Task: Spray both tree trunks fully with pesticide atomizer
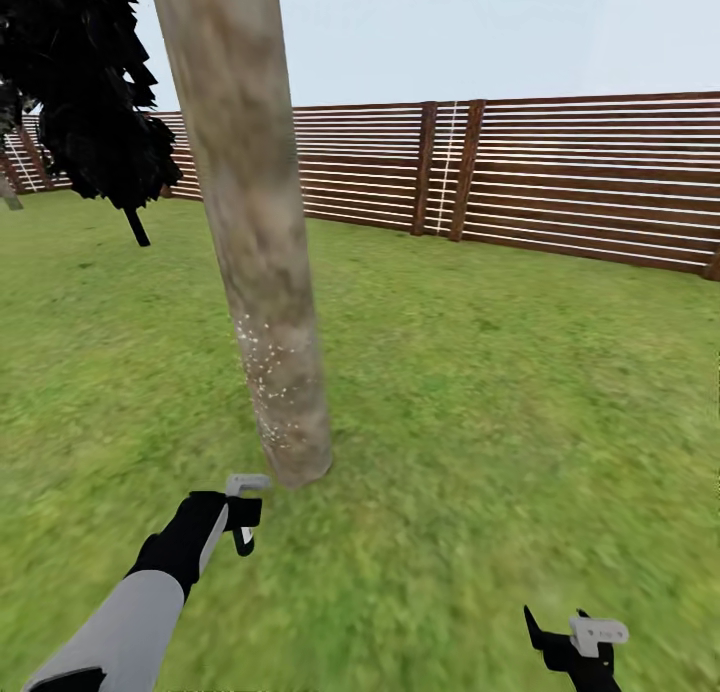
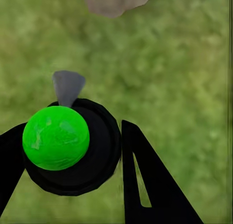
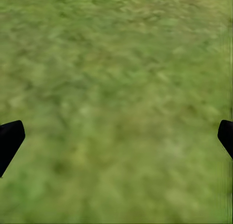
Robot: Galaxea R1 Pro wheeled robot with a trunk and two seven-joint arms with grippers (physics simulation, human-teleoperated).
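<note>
A green lawn (image 1: 520,392) is stretching out toward a brown slatted wooden fence (image 1: 560,172) under a pale sky, and dark jagged foliage (image 1: 80,82) is hanging at the upper left of the head view. A thick tree trunk (image 1: 255,222) of mottled grey-brown bark is rising from the grass just ahead of the robot, leaning slightly in the picture, with a scatter of small pale specks showing on its lower part. In the left wrist view the foot of the same trunk (image 2: 115,0) is showing beyond the atomizer.

The left gripper (image 1: 240,517) is reaching forward low over the grass, near the base of the trunk and a little to the left of it, not touching it. It is clamping the pesticide atomizer (image 2: 68,144): in the left wrist view a bright green rounded body is sitting in a black ring between the two black fingers (image 2: 145,180), with a grey nozzle pointing away toward the trunk. In the head view the gripper's pale grey wrist camera mount is sticking out above the gripper, nearest the trunk's foot.

The right gripper (image 1: 575,637) is hanging at the lower right of the head view, well apart from the trunk and from the atomizer. Its fingers (image 3: 9,141) are standing spread wide at the two edges of the right wrist view, with nothing but blurred grass between them.
</note>
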